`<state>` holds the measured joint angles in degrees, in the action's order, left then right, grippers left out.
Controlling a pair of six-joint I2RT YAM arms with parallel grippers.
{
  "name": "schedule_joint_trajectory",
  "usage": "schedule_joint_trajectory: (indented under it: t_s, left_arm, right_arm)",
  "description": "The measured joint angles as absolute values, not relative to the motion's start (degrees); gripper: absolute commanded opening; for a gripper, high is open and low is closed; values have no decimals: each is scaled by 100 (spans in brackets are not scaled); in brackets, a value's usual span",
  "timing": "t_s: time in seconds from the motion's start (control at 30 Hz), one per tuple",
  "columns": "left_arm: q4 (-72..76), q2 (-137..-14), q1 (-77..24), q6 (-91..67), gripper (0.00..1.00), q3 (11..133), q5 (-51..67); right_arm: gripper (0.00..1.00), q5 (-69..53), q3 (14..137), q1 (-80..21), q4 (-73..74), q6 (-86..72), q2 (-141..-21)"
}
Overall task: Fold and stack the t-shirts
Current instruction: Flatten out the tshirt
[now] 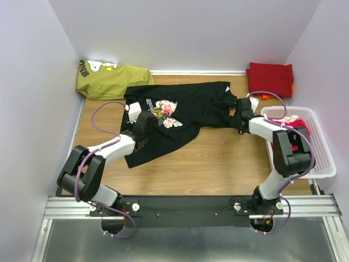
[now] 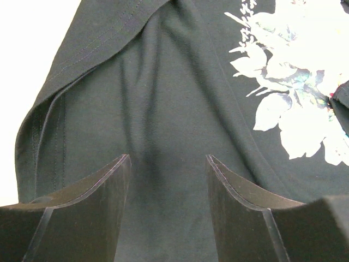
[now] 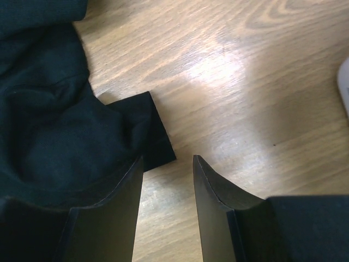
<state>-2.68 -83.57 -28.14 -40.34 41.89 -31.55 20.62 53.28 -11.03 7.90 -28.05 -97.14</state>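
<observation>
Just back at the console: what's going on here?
Both arms are at the black t-shirt, spread but rumpled on the table. The left claw hangs open over the cloth beside its flower print; the right claw, also open, sits at the shirt's right edge. Neither grips anything. A dark red shirt lies folded in the far right corner; pink cloth is in the white basket.

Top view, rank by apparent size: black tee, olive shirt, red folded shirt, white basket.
1. black tee
2. white basket, partly hidden
3. olive shirt, not far behind the basket
4. red folded shirt
</observation>
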Motion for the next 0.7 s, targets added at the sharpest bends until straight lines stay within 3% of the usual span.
schedule_joint_trajectory:
  t_s: [0.17,0.27,0.4,0.7]
  left_arm:
    - [-268,-8357,-2816,-4034,66,4189,-3155]
    - [-270,-8357,-2814,-4034,66,4189,-3157]
    - [-274,-8357,-2814,-4034,66,4189,-3157]
    - [-292,-8326,-2814,-4034,66,4189,-3159]
  right_arm:
    - [46,1997,5406,-1103,711,-2816,-9981]
    - [36,1975,5529,-1098,644,-2832,-10112]
    - [1,1903,5596,-1083,495,-2877,-10217]
    - [1,1850,5559,-1079,392,-2910,-10193]
